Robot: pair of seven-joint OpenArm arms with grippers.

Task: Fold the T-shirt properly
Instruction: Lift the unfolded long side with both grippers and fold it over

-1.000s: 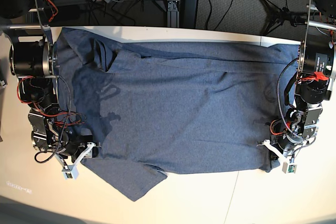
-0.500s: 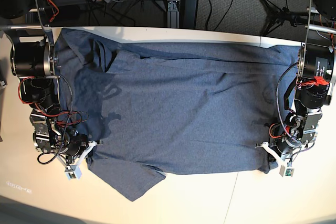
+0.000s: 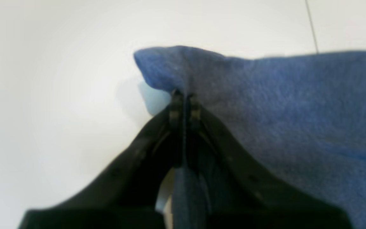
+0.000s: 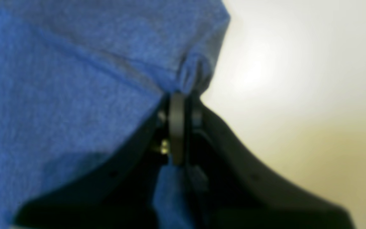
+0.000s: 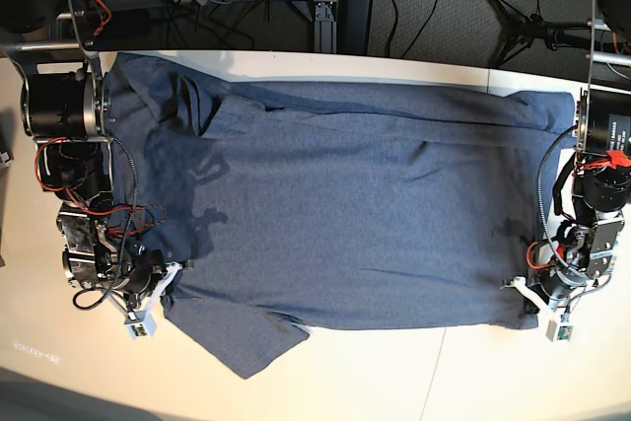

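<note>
Since the earlier frame the T-shirt (image 5: pixel 335 204) is drawn out wider toward the base view's right and the left gripper (image 5: pixel 533 295) sits further right with it. One shirt lies spread flat, plain side up, across the white table (image 5: pixel 394 372), near corners pinched, apparently to lift that long edge for a fold. Two grippers: left gripper clamped on the hem corner, right gripper (image 5: pixel 166 281) clamped on cloth by the sleeve.

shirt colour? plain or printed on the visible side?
Heathered blue-grey T-shirt, plain, no print showing; base view shows it best.
</note>
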